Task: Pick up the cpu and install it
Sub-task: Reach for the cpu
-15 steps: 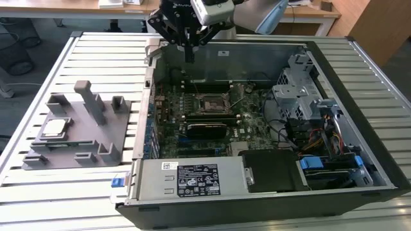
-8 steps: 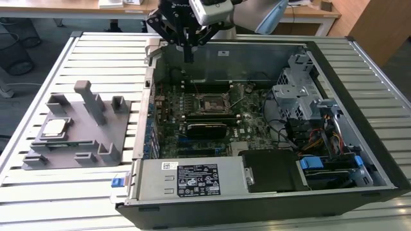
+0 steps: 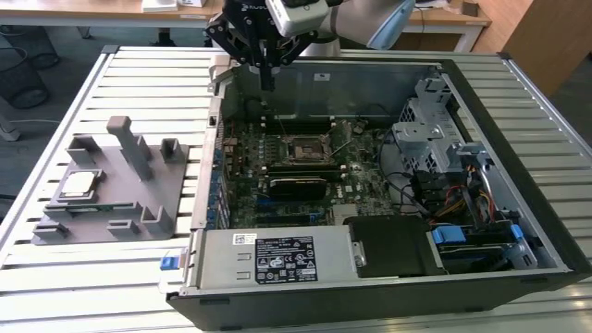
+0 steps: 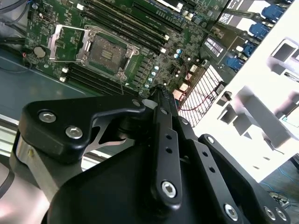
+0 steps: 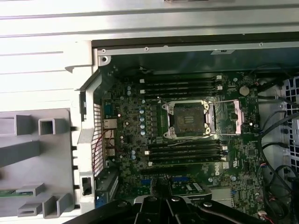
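The hand, closed narrow and empty, hangs over the case; the cpu lies well apart on the fixture, toward the desk's edge at the exterior view's left.

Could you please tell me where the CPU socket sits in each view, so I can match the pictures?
Exterior view: socket in the middle of the motherboard, inside the open case.
First wrist view: socket between two banks of slots, load plate swung open beside it.
Second wrist view: socket on the board, plate open alongside.
Shared landmark: the memory slots flanking it.
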Controlling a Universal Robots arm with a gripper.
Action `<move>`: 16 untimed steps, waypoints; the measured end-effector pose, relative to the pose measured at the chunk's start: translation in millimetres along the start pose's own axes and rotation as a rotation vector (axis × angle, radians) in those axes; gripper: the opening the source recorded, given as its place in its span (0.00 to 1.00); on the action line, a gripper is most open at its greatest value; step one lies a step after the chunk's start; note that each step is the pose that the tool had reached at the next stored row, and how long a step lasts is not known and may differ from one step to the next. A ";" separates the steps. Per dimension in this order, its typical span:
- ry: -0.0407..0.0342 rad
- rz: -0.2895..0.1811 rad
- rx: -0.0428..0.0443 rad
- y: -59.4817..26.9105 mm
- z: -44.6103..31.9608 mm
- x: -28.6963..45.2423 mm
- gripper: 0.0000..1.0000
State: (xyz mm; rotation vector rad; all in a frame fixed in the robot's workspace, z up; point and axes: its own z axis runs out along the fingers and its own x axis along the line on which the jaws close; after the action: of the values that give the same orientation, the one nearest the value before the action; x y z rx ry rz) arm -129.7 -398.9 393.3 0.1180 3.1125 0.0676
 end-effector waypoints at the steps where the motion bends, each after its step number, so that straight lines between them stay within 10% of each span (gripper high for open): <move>1: 0.0000 0.000 0.0000 0.0 0.0 0.6 0.11; 16: 0.0000 0.000 0.0000 -0.8 -0.2 10.7 0.11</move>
State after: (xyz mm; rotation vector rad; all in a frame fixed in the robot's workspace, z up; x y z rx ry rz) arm -140.4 -398.9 393.2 0.1180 3.1125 0.0675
